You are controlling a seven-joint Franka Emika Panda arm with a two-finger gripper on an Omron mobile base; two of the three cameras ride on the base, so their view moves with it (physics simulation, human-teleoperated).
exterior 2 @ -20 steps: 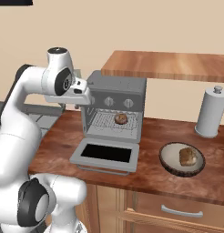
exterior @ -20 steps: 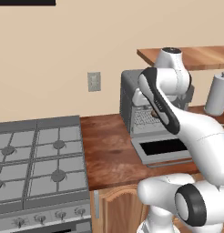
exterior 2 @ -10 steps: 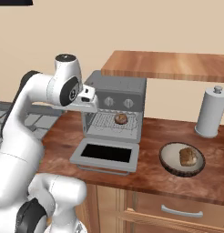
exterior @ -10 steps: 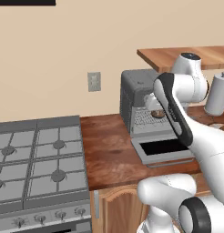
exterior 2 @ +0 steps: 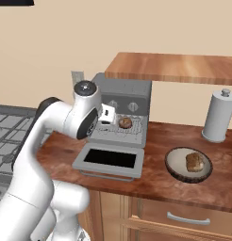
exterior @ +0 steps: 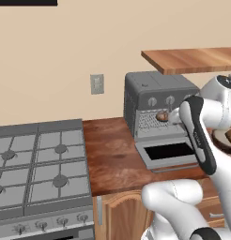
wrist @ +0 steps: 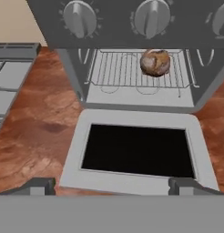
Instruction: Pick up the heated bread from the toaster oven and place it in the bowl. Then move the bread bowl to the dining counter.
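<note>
The arm is swinging in toward the toaster oven [exterior 2: 121, 110], now facing its dropped door, so the reach for the heated bread [wrist: 155, 62] is starting. That bread is sitting on the rack's right side. The gripper [wrist: 113, 185] is hanging released, fingers spread and empty. The bowl [exterior 2: 188, 164] is already holding another brown lump.

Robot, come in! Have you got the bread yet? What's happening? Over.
Gripper open, empty, facing the toaster oven. Bread not grabbed, on the rack, right side. Door down flat, nothing blocking. Bowl already holds another brown lump.
</note>
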